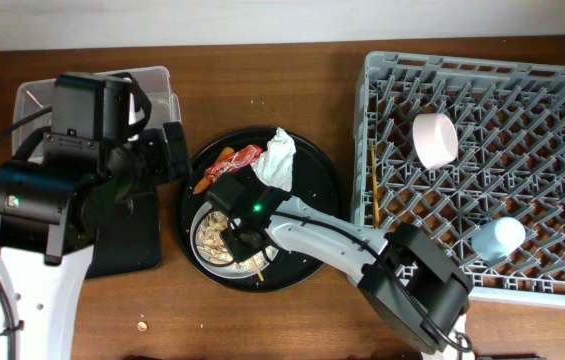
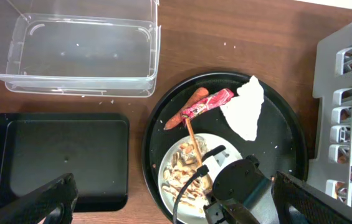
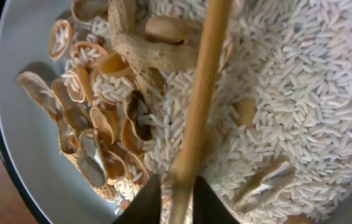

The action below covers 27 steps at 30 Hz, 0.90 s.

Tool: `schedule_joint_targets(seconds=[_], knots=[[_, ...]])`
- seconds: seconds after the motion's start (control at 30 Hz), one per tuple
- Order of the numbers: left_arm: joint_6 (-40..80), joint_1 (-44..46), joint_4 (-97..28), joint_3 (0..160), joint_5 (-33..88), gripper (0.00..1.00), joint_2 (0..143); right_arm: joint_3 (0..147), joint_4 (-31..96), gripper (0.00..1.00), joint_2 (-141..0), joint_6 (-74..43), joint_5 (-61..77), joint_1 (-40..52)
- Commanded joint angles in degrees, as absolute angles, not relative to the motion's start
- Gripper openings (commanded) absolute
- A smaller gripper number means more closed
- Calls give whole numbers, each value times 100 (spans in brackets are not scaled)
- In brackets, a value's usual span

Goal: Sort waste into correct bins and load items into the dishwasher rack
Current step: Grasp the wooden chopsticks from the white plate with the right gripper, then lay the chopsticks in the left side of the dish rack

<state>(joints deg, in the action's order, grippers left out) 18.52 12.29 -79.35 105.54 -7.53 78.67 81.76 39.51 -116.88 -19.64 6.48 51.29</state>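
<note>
Two chopsticks: first chopstick (image 1: 372, 185) lies at the dishwasher rack (image 1: 482, 62) left wall; second chopstick (image 3: 200, 93) pinched in right gripper (image 3: 177, 193), over plate (image 3: 14, 137) of rice (image 3: 300, 87). One bowl (image 1: 434, 138), one cup (image 1: 499, 238) racked. Left gripper (image 1: 172, 152) spread, empty.

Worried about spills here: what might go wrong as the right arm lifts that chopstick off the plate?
The chopstick lies across loose rice and shells, so lifting may flick scraps off the plate onto the round black tray. The right gripper holds it toward one end; it may pivot in the jaws.
</note>
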Motion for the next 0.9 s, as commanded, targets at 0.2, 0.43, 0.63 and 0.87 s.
schedule_joint_targets(seconds=[0.2,0.43,0.63,0.87], knots=[[1931,1210,-7942,10558,-753,99,7918,8370,4768,4,-10241,-2001,-738,4491],[1929,1210,-7942,10558,-753,99,7918,8370,5363,4,-9778,-2447,-327,1667],[1931,1210,-7942,10558,-751,99,7918,8359,5684,42,-9841,-2259,-456,1503],[1931,1210,-7942,10558,-751,99,7918,8359,5730,98,-6692,-1885,473,2252]])
